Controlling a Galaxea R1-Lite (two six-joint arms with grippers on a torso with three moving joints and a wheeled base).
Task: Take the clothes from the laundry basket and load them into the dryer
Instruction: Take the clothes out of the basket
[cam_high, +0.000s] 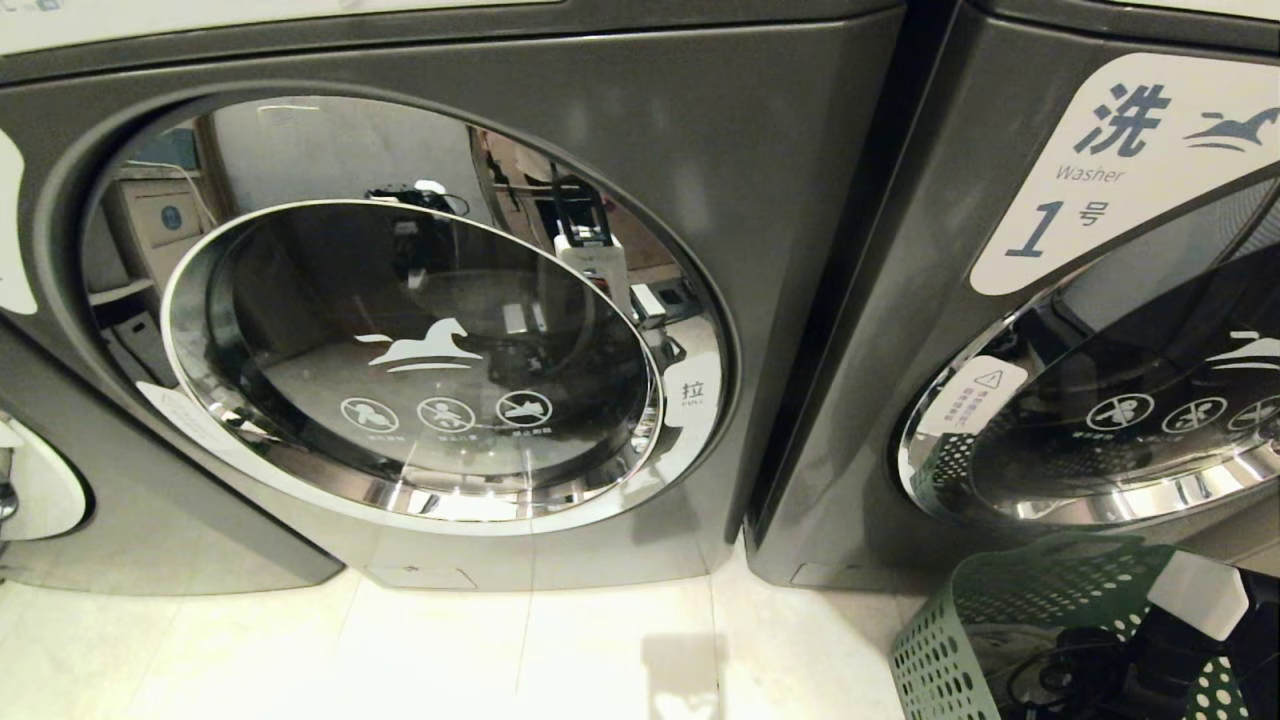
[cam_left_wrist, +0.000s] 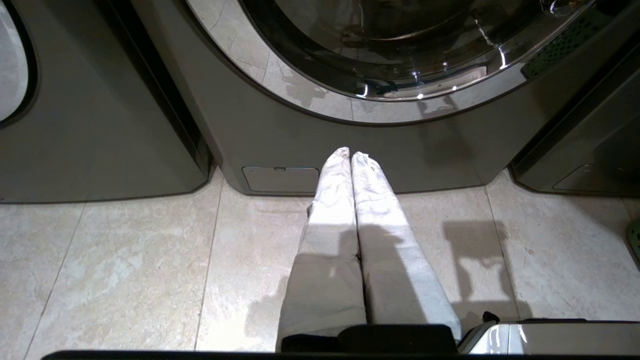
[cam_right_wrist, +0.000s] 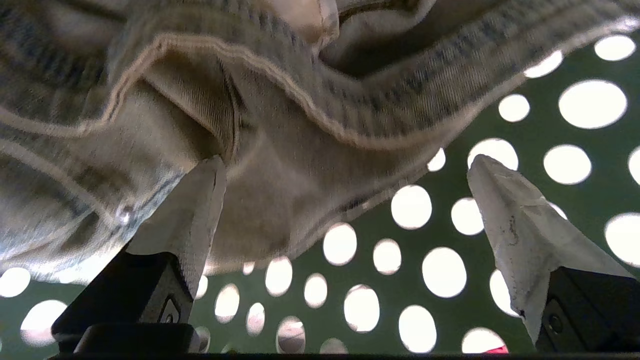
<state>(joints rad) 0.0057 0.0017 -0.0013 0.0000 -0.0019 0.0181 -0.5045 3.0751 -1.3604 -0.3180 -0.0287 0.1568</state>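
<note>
Washer label: the machine on the right (cam_high: 1000, 330) carries a white sticker (cam_high: 1120, 170) reading "洗", "Washer" and "1号", with a dark horse-like logo beside the writing.
Door writing: the dryer door (cam_high: 420, 350) in the middle of the head view bears a white horse logo, three round prohibition icons below it, and a small tab at its right edge marked "拉" with tiny print beneath that cannot be read.
Warning tag: a white tag with a triangle sign sits at the left rim of the washer's door; its text is too small to read.
Dryer state: the round glass door is closed.
Laundry basket: the green perforated laundry basket (cam_high: 1010, 630) stands on the pale tiled floor (cam_high: 500, 650) at the near right, in front of the washer.
Right arm: reaches down into the basket at the near right corner of the head view.
Right gripper (cam_right_wrist: 345, 200): fingers spread wide apart inside the basket, one fingertip touching the cloth, nothing clamped.
Clothes: a beige, denim-like garment (cam_right_wrist: 250, 110) with stitched seams lies against the green holed wall.
Left gripper (cam_left_wrist: 350, 155): fingers pressed together, empty, pointing at the dryer's base low above the floor.
</note>
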